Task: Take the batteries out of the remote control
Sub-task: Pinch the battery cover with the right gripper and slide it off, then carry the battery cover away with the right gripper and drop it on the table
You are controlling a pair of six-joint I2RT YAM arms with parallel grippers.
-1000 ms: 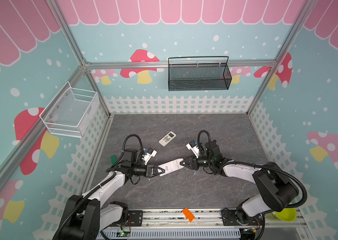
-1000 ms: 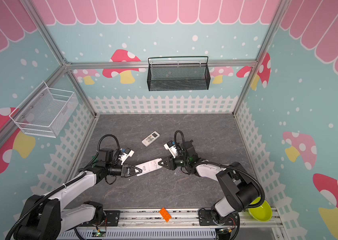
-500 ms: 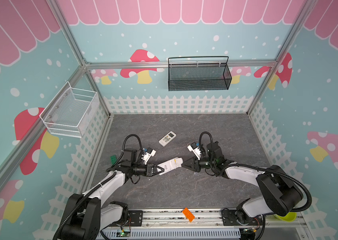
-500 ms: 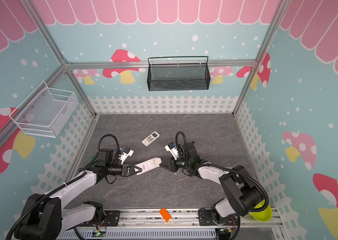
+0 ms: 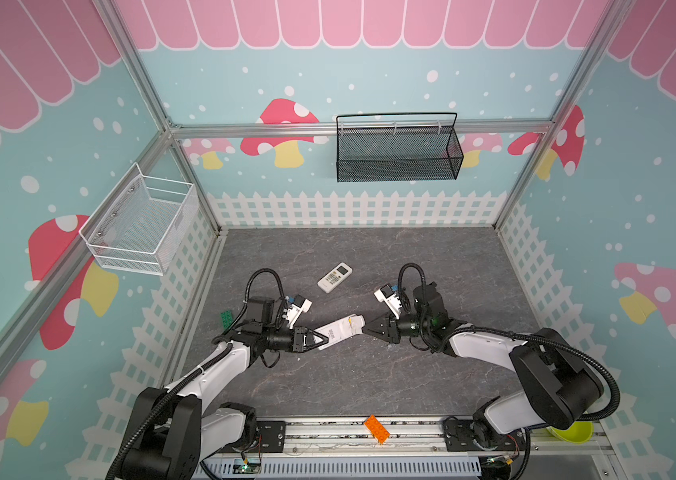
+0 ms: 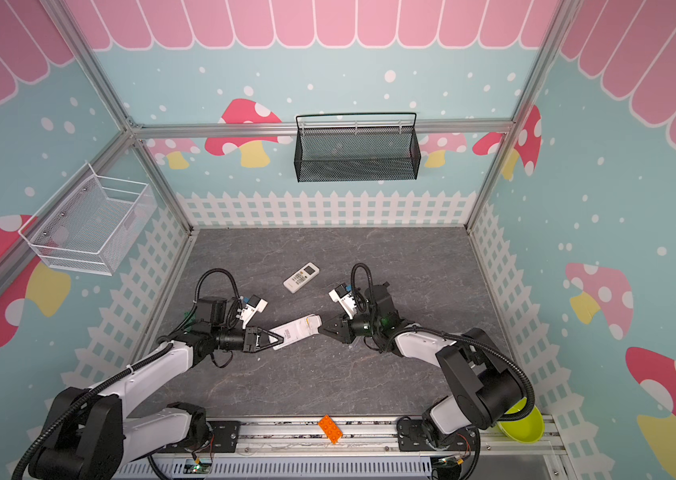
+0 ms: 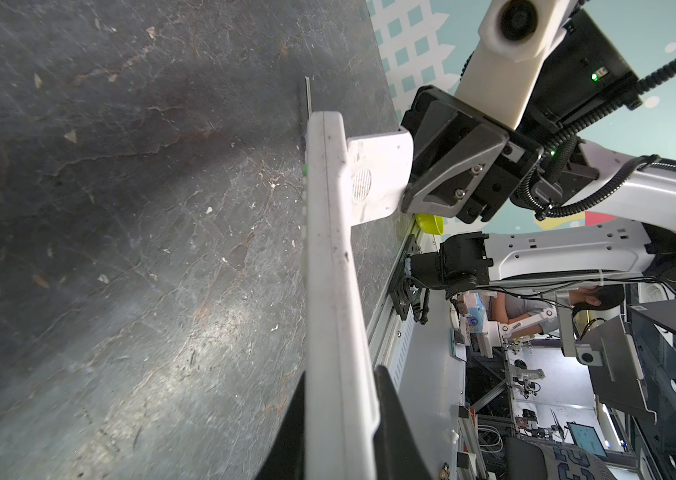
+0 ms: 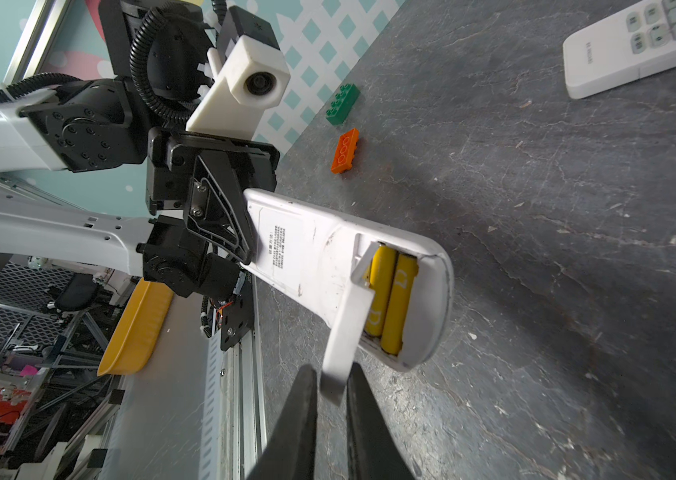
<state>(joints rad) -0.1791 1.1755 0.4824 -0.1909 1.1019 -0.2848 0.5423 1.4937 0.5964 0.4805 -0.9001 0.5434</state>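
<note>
The right jaws are closing on the free edge of the thin white cover (image 8: 346, 320), which is tilted up from the compartment with its far edge at the rim. Beneath it, two yellow batteries (image 8: 400, 299) are seen side by side in the open compartment at the end of the remote control (image 8: 307, 257); no black ones are shown. The left jaws are clamped across the remote's opposite end. The batteries are judged light, stiff, smooth and apt to roll; each is best pinched across its middle. A second remote (image 8: 635, 45) lies apart on the bench (image 8: 535, 249).
</note>
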